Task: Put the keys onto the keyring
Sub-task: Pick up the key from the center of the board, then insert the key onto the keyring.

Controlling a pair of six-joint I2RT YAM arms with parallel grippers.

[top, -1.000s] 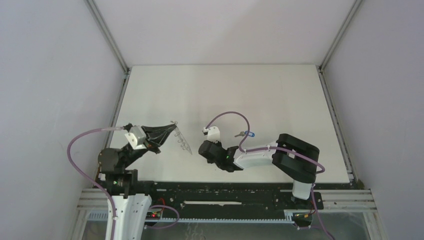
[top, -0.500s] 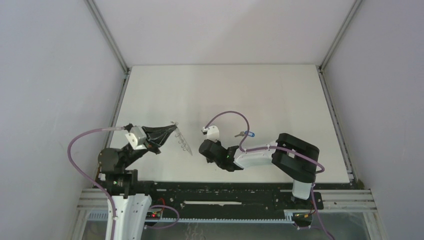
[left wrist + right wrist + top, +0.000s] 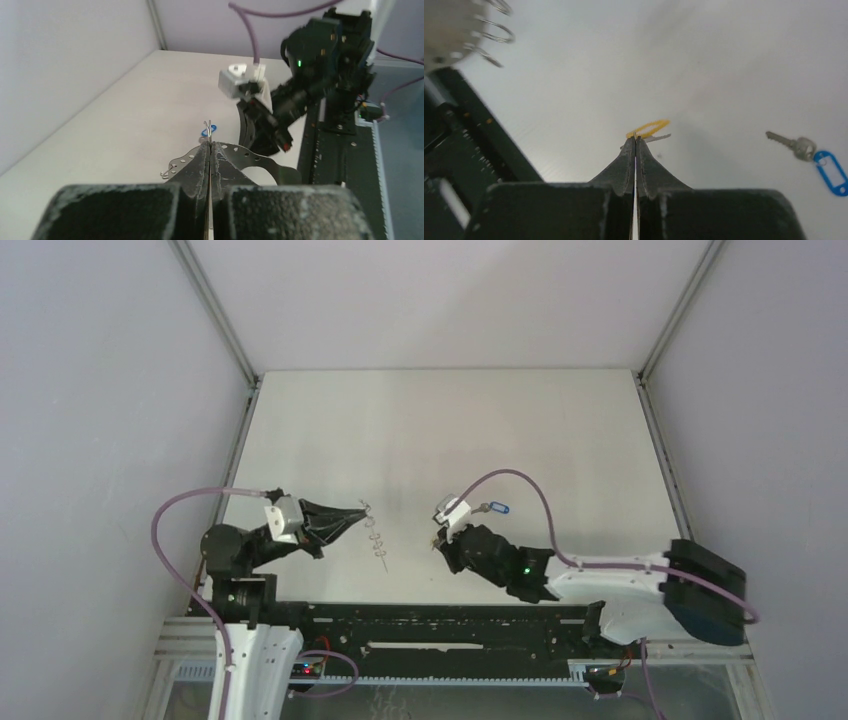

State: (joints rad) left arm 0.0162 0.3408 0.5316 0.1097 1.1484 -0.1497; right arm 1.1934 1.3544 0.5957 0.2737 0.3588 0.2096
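My left gripper (image 3: 358, 512) (image 3: 210, 145) is shut on the keyring (image 3: 250, 156), a thin dark band with small holes. Wire loops (image 3: 376, 538) hang from its edge. The keyring's loops (image 3: 494, 31) also show blurred at the top left of the right wrist view. Facing it across a short gap, my right gripper (image 3: 437, 540) (image 3: 635, 140) is shut on the yellow key (image 3: 650, 129), which sticks out past the fingertips. The blue key (image 3: 495, 507) (image 3: 819, 159) lies flat on the table to the right of that gripper, untouched.
The white table (image 3: 450, 430) is walled on three sides by grey panels. A black rail (image 3: 450, 625) runs along the near edge by both arm bases. Purple cables (image 3: 510, 480) loop above both wrists.
The right arm has swung its elbow out to the right and its gripper has shifted right, shut on the yellow key. The left gripper has moved slightly right with the keyring.
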